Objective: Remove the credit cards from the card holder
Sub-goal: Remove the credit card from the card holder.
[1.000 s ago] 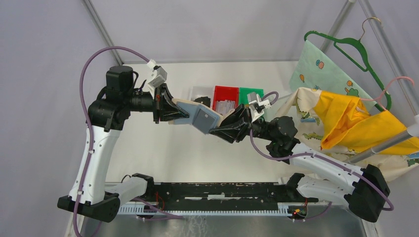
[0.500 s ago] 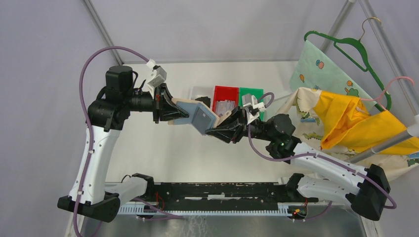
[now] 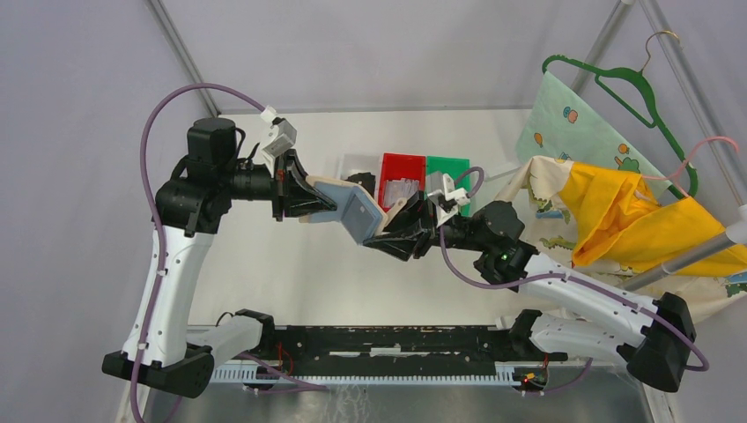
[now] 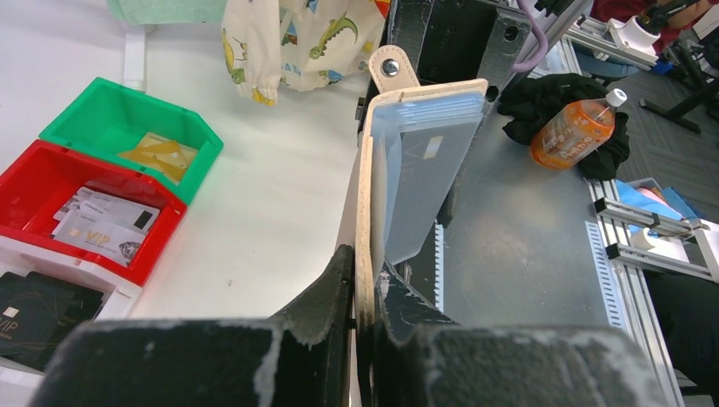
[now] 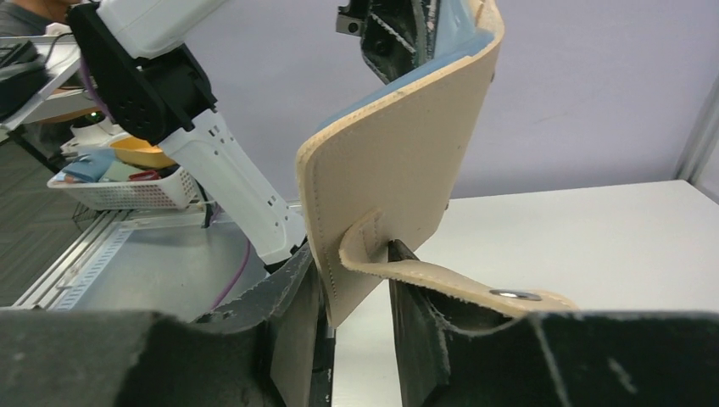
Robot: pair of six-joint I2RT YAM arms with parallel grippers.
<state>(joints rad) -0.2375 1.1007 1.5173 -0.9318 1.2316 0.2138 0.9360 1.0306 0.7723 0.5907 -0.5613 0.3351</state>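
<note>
The tan card holder (image 3: 357, 211) hangs in the air between both arms, its blue-grey inner panel (image 4: 420, 165) facing up. My left gripper (image 3: 308, 201) is shut on its near edge (image 4: 366, 254). My right gripper (image 3: 388, 231) straddles the opposite corner (image 5: 373, 212). Its jaws stand apart: one finger (image 5: 297, 292) rests against the leather, and a gap shows on the other side. The snap tab (image 5: 475, 284) lies over the other finger. Pale grey credit cards (image 4: 97, 222) lie in the red bin (image 3: 401, 169). Whether any card sits inside the holder I cannot tell.
A green bin (image 4: 127, 127) with yellowish cards and a white bin (image 4: 34, 297) with black cards flank the red one. Patterned cloth and yellow fabric (image 3: 617, 216) hang at the right beside a green hanger (image 3: 630, 88). A black rail (image 3: 388, 344) runs along the near edge.
My right gripper has turned a little and moved slightly left with the holder's far corner. The left gripper has stayed put; the holder's right half has swung slightly left.
</note>
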